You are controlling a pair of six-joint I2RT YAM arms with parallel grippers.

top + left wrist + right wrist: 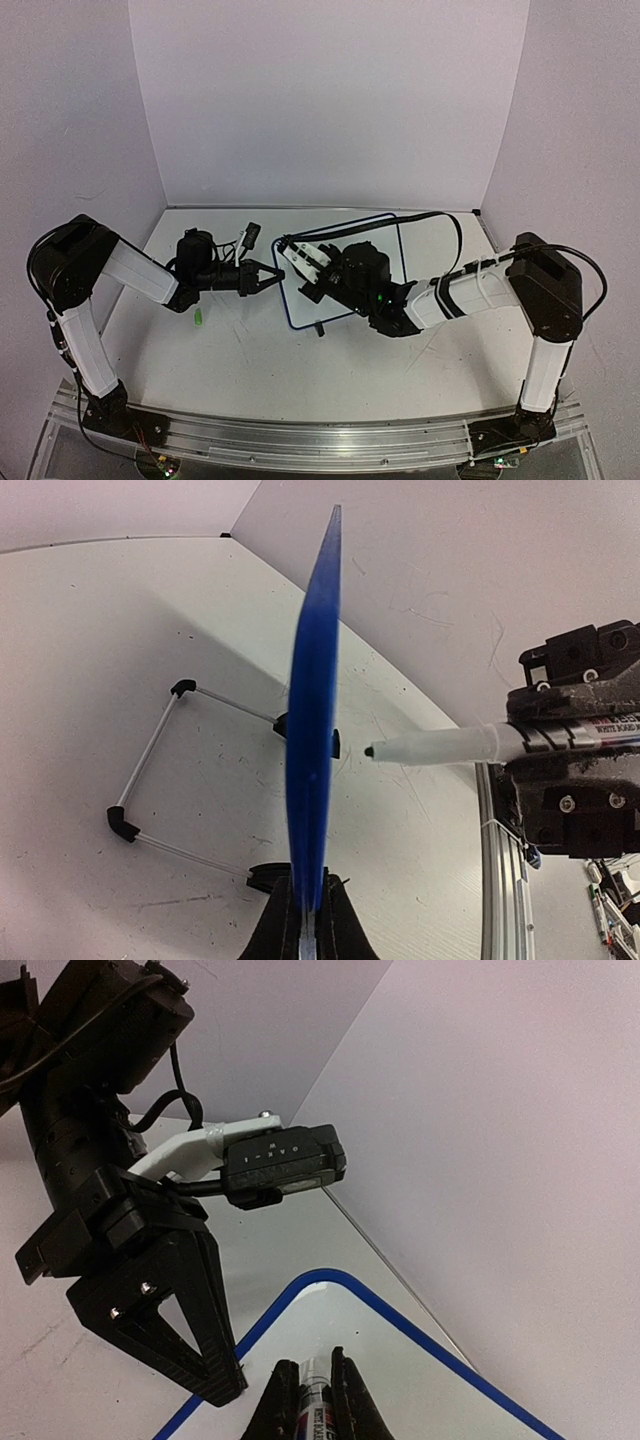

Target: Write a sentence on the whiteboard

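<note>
The table [300, 370] is white and scuffed, closed in by pale walls [330, 100] on the left, far and right sides, with a metal rail [330, 440] along the near edge where my arms are bolted. The whiteboard [382, 235] stands propped near the middle of the table, a little toward the far side, on a thin wire stand with black feet [120, 822]. My left gripper [268, 278] is clamped on the board's left edge, on its blue rim. My right gripper [300, 262] is closed around a marker [440, 746] and hangs over the board's left part. The marker's dark tip is just beside the board's face but apart from it. A small green thing [199, 318] lies on the table near my left wrist.
</note>
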